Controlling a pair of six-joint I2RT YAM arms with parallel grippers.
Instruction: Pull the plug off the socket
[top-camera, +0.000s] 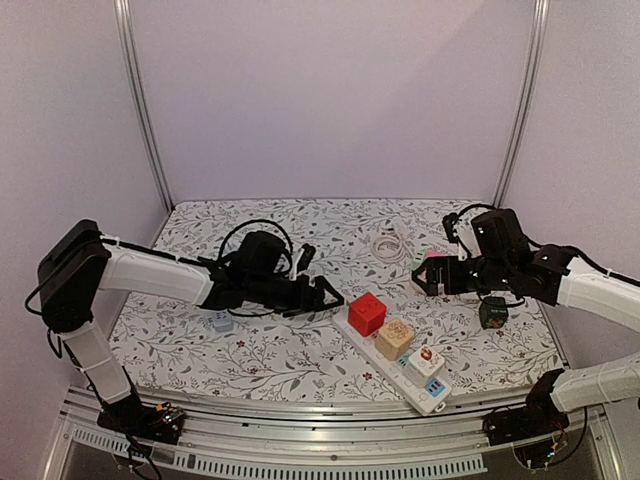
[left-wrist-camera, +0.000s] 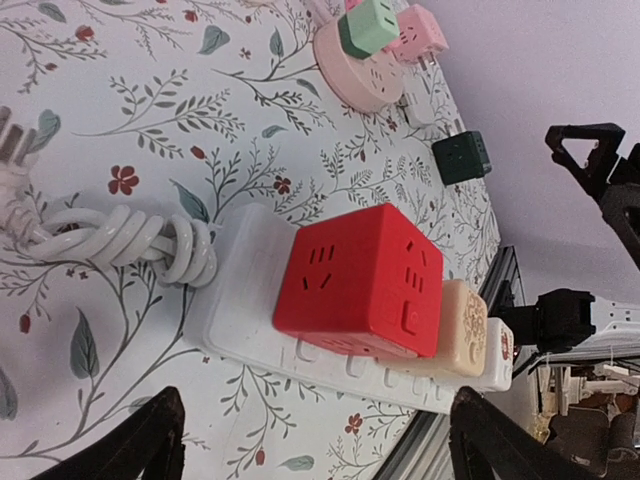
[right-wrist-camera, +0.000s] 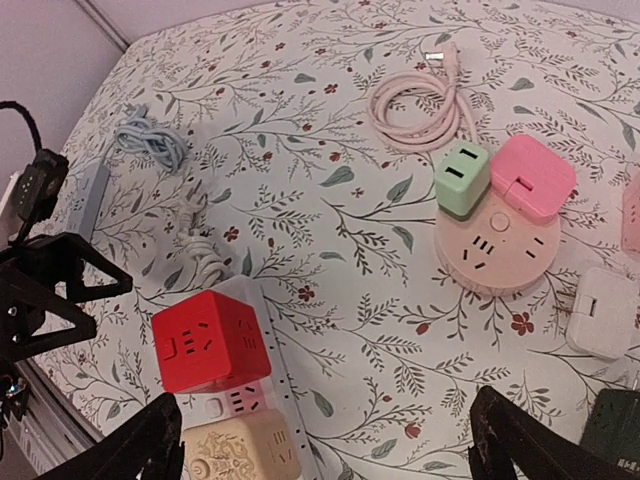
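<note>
My left gripper (left-wrist-camera: 318, 450), fingers apart, faces the red cube plug (left-wrist-camera: 360, 280) on the white power strip (left-wrist-camera: 235, 310), placed to straddle it; my right gripper (right-wrist-camera: 330, 450) hovers with its 2 fingers apart.

- Red plastic cube plug (top-camera: 367, 313) with slotted faces, sitting squarely seated on the far end of the socket strip.
- Long white plastic socket strip (left-wrist-camera: 235, 310), lying flat and diagonal, its far end angled leftward.

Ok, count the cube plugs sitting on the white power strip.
3: a red cube at the far end, a cream cube in the middle, a white cube at the near end.
</note>
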